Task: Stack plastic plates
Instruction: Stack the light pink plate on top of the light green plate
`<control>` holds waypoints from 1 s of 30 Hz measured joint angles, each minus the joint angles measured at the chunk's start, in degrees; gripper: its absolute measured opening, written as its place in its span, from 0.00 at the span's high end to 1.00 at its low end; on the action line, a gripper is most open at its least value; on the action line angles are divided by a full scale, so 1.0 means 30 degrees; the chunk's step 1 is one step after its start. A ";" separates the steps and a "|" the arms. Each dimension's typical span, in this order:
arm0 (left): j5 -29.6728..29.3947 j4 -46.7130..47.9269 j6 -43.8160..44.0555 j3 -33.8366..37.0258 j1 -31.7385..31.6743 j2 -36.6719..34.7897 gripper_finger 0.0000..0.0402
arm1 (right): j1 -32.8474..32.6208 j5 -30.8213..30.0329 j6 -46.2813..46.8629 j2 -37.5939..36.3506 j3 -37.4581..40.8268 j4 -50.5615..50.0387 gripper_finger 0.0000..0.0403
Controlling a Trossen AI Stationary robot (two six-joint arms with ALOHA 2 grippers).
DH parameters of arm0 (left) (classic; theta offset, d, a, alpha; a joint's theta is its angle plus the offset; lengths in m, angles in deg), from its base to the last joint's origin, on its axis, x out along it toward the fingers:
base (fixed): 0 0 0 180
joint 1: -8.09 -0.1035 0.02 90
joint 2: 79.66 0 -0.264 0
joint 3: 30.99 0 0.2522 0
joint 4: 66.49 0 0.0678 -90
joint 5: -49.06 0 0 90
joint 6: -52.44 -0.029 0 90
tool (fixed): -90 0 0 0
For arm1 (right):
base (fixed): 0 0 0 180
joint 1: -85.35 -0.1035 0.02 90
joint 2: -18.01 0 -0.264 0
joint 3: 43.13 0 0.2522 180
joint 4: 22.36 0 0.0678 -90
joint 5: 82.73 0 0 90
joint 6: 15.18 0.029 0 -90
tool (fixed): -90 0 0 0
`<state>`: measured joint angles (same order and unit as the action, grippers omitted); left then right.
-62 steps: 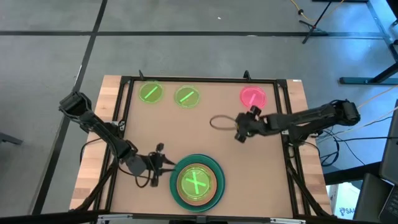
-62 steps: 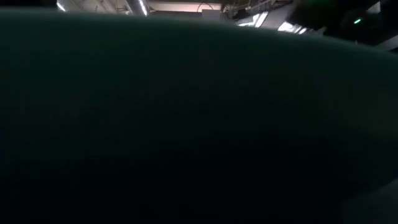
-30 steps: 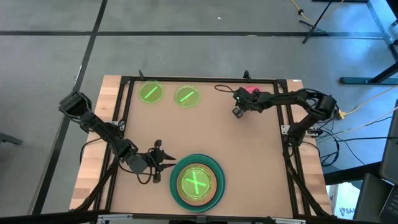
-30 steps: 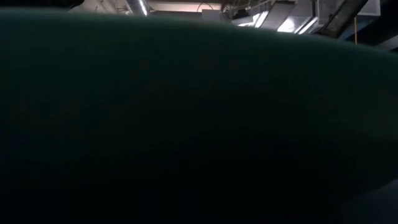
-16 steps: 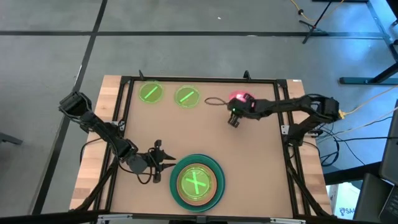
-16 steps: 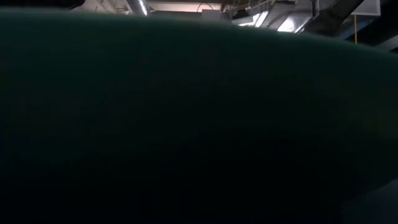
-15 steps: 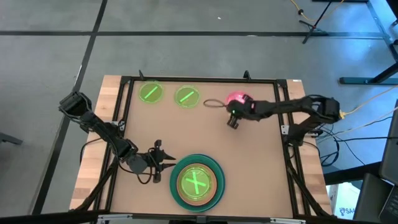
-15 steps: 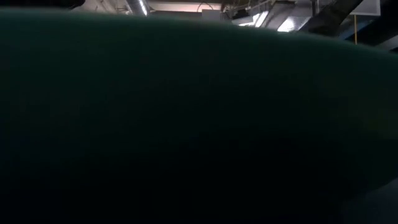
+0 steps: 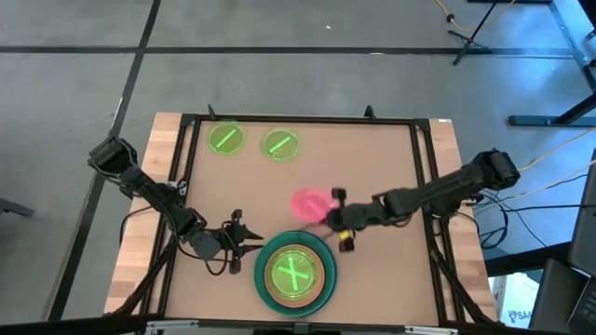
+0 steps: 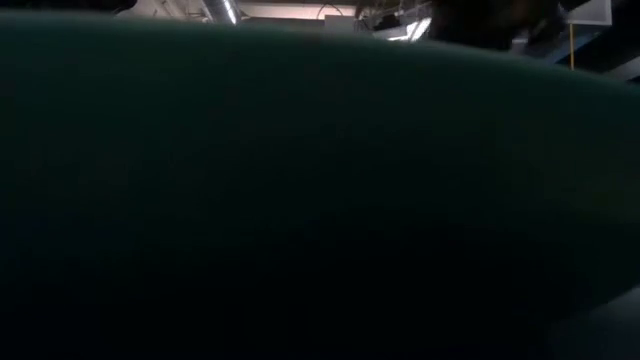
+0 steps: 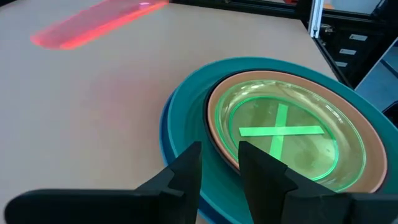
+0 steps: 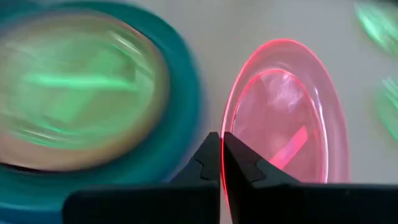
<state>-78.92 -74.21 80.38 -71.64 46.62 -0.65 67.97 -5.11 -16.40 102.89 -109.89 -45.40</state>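
A stack stands at the near edge: a large blue plate at the bottom, a teal plate on it, then a salmon plate and a neon-green plate on top. Two more small neon-green plates lie flat at the far left. My right gripper is shut on a small pink plate mid-table, just beyond the stack. My left gripper stands open at the stack's left edge, its fingers apart in front of the teal rim. The low view shows little but a dark teal rim. My right gripper pinches the pink plate's rim between its two shut fingers, at the edge nearest the gripper. The fingers come slanting down from the table's right. The plate juts out beyond them toward the left and looks lifted off the table.
A black frame runs around the brown work surface. The right half of the surface beside the stack is bare. Cables lie on the floor at the right.
My right gripper has taken hold of the pink plate at the far right and carried it toward the near edge and to the left. The plate now hangs just beyond the stack. My left arm has kept still.
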 joint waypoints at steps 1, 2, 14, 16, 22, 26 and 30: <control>0.0000 -0.0013 0.0013 0.0000 0.0007 0.0000 0.75 | -0.0389 0.0568 -0.0324 0.0000 -0.0002 0.0785 1.00; 0.0000 -0.0021 0.0020 0.0000 0.0001 0.0000 0.75 | -0.0758 0.1109 -0.0684 0.0023 -0.0007 0.1472 1.00; -0.0102 -0.0196 0.0007 -0.0007 -0.0088 0.0000 0.75 | -0.3478 0.4691 -0.2054 0.2073 -0.0022 0.7592 1.00; -0.0061 -0.0212 0.0007 -0.0007 -0.0088 0.0000 0.75 | -0.3504 0.4658 -0.1968 0.2430 -0.0022 0.8086 1.00; 0.0386 -0.0227 0.0007 -0.0007 -0.0088 0.0000 0.75 | -0.3445 0.5032 0.0987 0.3959 -0.0022 1.2054 0.99; 0.0386 -0.0225 -0.0001 -0.0007 -0.0088 0.0000 0.75 | -0.3445 0.5990 0.1268 0.4854 -0.0022 1.2432 0.99; 0.0357 -0.0225 -0.0008 -0.0007 -0.0185 0.0000 0.75 | -0.3461 0.6520 0.1276 0.5459 -0.0022 1.2577 0.99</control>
<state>-77.85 -74.88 80.36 -71.66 46.06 -0.65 57.58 14.45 -12.57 119.26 -109.95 -7.67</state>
